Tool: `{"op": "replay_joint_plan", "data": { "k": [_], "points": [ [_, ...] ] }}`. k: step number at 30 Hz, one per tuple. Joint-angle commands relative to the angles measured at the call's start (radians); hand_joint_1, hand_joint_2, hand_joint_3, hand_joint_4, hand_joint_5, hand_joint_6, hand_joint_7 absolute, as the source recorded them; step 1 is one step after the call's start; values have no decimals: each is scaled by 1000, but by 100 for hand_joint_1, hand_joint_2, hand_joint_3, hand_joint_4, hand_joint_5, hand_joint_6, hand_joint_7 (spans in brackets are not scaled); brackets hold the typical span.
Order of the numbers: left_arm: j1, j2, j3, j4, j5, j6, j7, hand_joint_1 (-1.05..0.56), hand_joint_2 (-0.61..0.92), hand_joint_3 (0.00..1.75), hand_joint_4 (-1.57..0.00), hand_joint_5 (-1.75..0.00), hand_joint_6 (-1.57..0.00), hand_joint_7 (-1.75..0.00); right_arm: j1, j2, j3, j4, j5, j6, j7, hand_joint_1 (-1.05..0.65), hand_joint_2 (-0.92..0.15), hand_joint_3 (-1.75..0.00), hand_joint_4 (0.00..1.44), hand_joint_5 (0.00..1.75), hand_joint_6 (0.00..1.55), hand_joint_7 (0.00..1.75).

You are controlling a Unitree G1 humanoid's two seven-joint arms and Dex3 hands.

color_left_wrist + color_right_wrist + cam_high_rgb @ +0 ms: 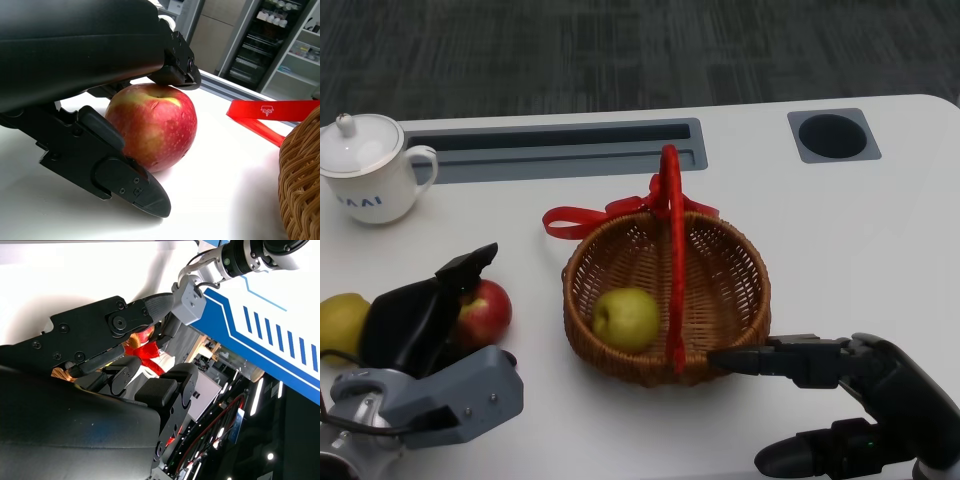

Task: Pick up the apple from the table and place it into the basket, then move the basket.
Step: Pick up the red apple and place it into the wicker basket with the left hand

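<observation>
A red apple rests on the white table, left of the basket. My left hand reaches over it; one finger touches its top and the thumb lies against its lower side, so it is pinched between them. The wicker basket with a red handle and ribbon holds a yellow-green apple. My right hand is at the basket's near right, holding nothing, with one finger stretched out to the basket's rim.
A yellow fruit lies at the table's left edge, behind my left hand. A white lidded cup stands at the back left. A grey slot and a round hole run along the far side.
</observation>
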Motion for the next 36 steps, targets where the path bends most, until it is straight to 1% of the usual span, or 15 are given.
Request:
{"op": "replay_joint_plan", "data": {
  "k": [1, 3, 5, 7, 8, 13, 17, 21, 25, 28, 34, 36],
  "points": [
    [2, 3, -18, 26, -4, 52, -32, -55, 70, 0, -66, -3, -60, -3, 15, -19, -3, -23, 10, 13, -1, -52, -84, 0, 77, 0, 70, 0],
    [3, 2, -20, 26, -15, 50, -49, -45, 72, 1, -81, -5, -74, -5, 23, -23, -4, -36, 15, 23, 0, -52, -84, 0, 77, 0, 71, 0],
    [9, 0, -6, 21, -46, 19, -78, -30, 76, 1, -102, -7, -94, -6, 29, -25, -6, -43, 20, 27, 0, -52, -84, 0, 77, 0, 71, 0],
    [17, -3, 11, 13, -81, -19, -109, -20, 80, 1, -116, -7, -106, -5, 33, -26, -7, -46, 21, 28, 1, -52, -85, 0, 77, 0, 70, 0],
    [20, -3, 16, 9, -94, -32, -120, -18, 81, 1, -119, -7, -108, -5, 34, -27, -7, -47, 21, 29, 1, -52, -85, -1, 76, 0, 70, 0],
    [36, 4, 26, -20, -133, -98, -123, -16, 84, 1, -120, -4, -110, -2, 36, -27, -6, -49, 23, 36, 1, -52, -86, -1, 76, 0, 70, 0],
    [52, 19, 28, -62, -138, -151, -65, -15, 84, 1, -120, -3, -109, -1, 33, -20, -5, -49, 11, 38, -6, -53, -87, -1, 76, 0, 71, 0],
    [66, 31, 38, -92, -146, -193, -38, -13, 84, 0, -121, -3, -108, -1, 29, -14, -5, -45, 6, 36, -9, -53, -88, -1, 76, 0, 71, 0],
    [84, 56, 56, -143, -147, -270, 15, -9, 82, 0, -123, -3, -110, -1, 19, -8, -5, -35, -3, 32, -12, -52, -89, -1, 77, 0, 71, 0],
    [93, 69, 61, -176, -137, -295, 45, -9, 82, 0, -124, -3, -110, -1, 15, -7, -5, -31, -6, 31, -12, -52, -89, -1, 77, 0, 71, 0],
    [137, 113, 92, -342, -133, -331, 48, -12, 81, 0, -123, -2, -110, -1, 10, -5, -4, -18, -3, 21, -9, -52, -89, 0, 78, 0, 72, 0],
    [155, 128, 108, -421, -127, -333, 47, -12, 81, 0, -124, -2, -111, -1, 11, -4, -3, -18, 1, 24, -9, -51, -89, 0, 78, 0, 72, 0]
  ]
}}
